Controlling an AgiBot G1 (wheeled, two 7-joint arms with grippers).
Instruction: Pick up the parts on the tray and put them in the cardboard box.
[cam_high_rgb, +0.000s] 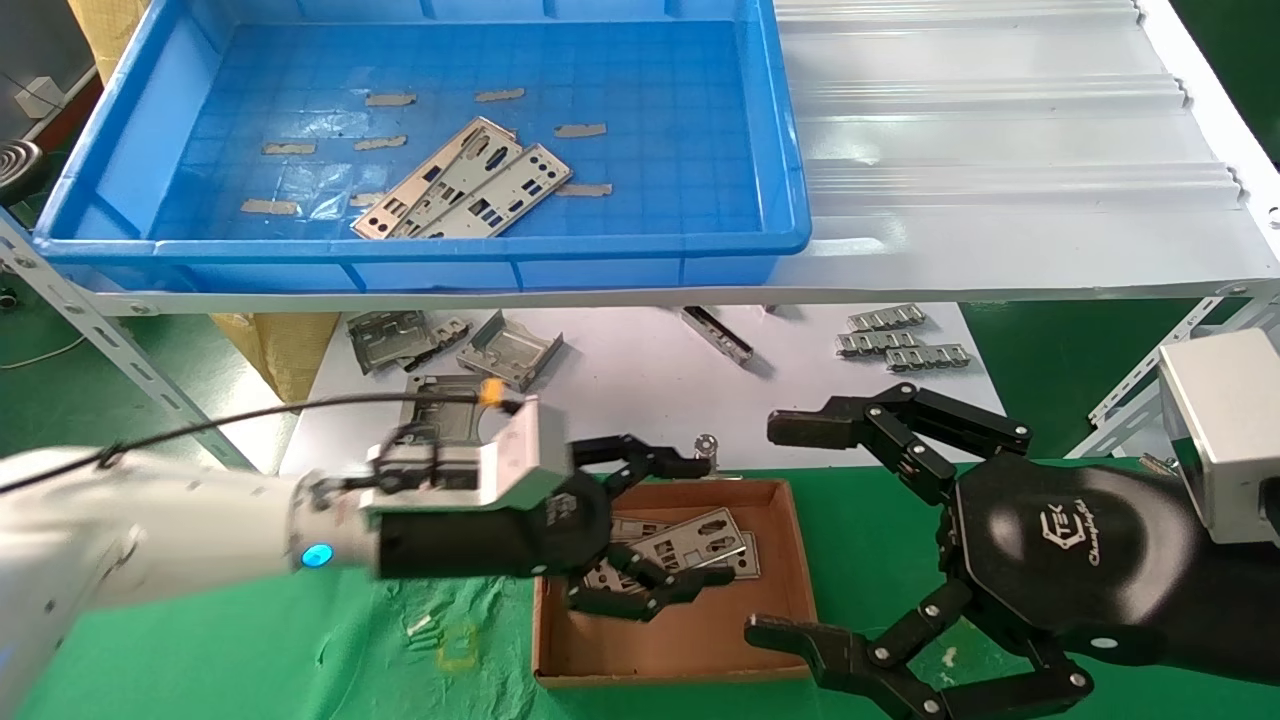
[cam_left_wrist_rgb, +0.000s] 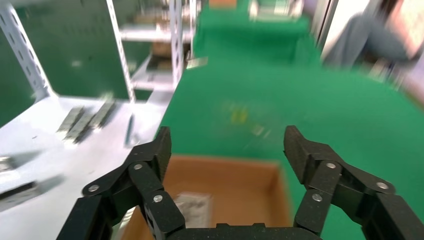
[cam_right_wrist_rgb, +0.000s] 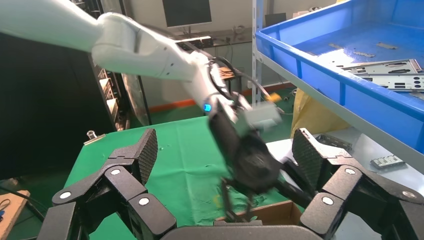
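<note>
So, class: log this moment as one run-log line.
left hand: open, over cardboard box | right hand: open, beside box | parts: on tray

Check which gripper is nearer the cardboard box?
Left. The left gripper hangs open right over the cardboard box, above the plates inside; the right gripper, also open, sits beside it.

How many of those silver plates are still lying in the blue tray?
3: three parts lie side by side, overlapping, near the middle of the tray. None seems hidden.
</note>
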